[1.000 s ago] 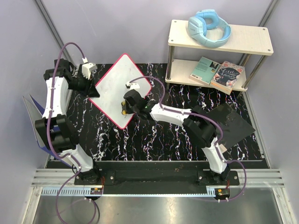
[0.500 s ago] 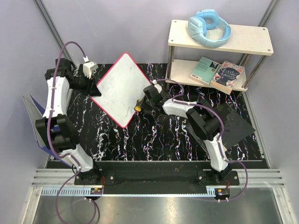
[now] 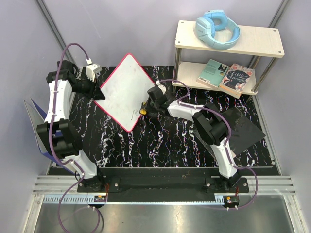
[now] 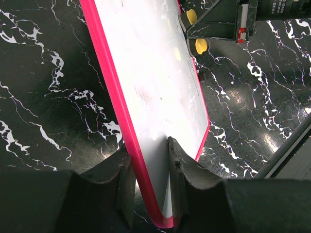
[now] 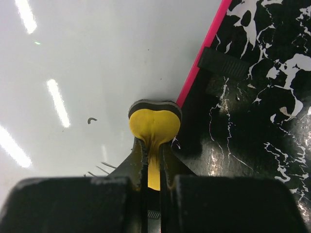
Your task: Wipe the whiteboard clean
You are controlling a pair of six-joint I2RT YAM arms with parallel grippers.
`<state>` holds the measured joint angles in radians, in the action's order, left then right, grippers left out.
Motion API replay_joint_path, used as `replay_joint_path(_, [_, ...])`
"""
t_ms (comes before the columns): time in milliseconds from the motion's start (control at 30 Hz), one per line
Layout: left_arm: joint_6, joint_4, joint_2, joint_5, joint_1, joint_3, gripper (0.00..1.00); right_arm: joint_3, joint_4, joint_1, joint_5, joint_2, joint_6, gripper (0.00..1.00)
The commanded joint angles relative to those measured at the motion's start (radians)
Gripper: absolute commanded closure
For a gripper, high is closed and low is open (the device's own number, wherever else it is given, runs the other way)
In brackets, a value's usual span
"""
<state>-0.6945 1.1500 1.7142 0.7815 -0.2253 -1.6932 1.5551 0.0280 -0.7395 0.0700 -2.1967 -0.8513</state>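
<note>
Top view: the whiteboard point(image 3: 125, 92) shows as a diamond over the left part of the bench point(image 3: 160, 145), with its long axis running near-left to far-right.

Left wrist: the left fingers point(image 4: 178, 172) are clamped on its left corner. Its far end is cut off.

Right wrist: the right fingers point(image 5: 172, 162) are pressed together on a yellow eraser point(image 5: 154, 127) at the pink rim. The tiny marks beside it are unreadable.

You have a black marbled counter point(image 3: 160, 145); at its far right stands a two-tier shelf point(image 3: 255, 42), with light-blue headphones point(image 3: 210, 26) on top, and a teal book point(image 3: 212, 73) and a patterned book point(image 3: 236, 79) side by side below; a black pad point(image 3: 245, 128) lies at the near right; a blue-grey folder point(image 3: 31, 114) sits at the left edge.
</note>
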Motion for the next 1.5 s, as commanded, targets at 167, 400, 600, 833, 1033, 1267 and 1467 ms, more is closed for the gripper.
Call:
replay_joint_path(167, [-0.106, -0.072, -0.008, -0.033, 0.02, -0.01, 1.0, 0.12, -0.142, -0.126, -0.006, 0.055, 0.116, 1.0])
replay_joint_path(400, [-0.099, -0.07, -0.002, -0.034, 0.021, -0.014, 1.0, 0.088, -0.12, -0.135, -0.056, 0.035, 0.042, 1.0])
replay_joint_path(600, [-0.092, -0.072, -0.002, -0.022, 0.02, -0.016, 1.0, -0.078, -0.207, -0.164, -0.133, 0.04, -0.138, 1.0])
replay_joint_path(833, [-0.086, -0.072, -0.002, -0.019, 0.02, -0.023, 1.0, -0.07, -0.174, -0.241, -0.139, 0.037, -0.199, 1.0])
replay_joint_path(1033, [-0.086, -0.07, -0.004, -0.024, 0.02, -0.029, 1.0, -0.125, -0.211, -0.253, -0.21, 0.035, -0.328, 1.0])
replay_joint_path(1267, [-0.086, -0.072, -0.002, -0.021, 0.02, -0.028, 1.0, -0.25, -0.231, -0.238, -0.031, 0.11, -0.338, 1.0])
replay_joint_path(1467, [-0.091, -0.072, -0.008, -0.025, 0.02, -0.033, 1.0, -0.276, -0.23, -0.195, 0.089, 0.138, -0.331, 1.0])
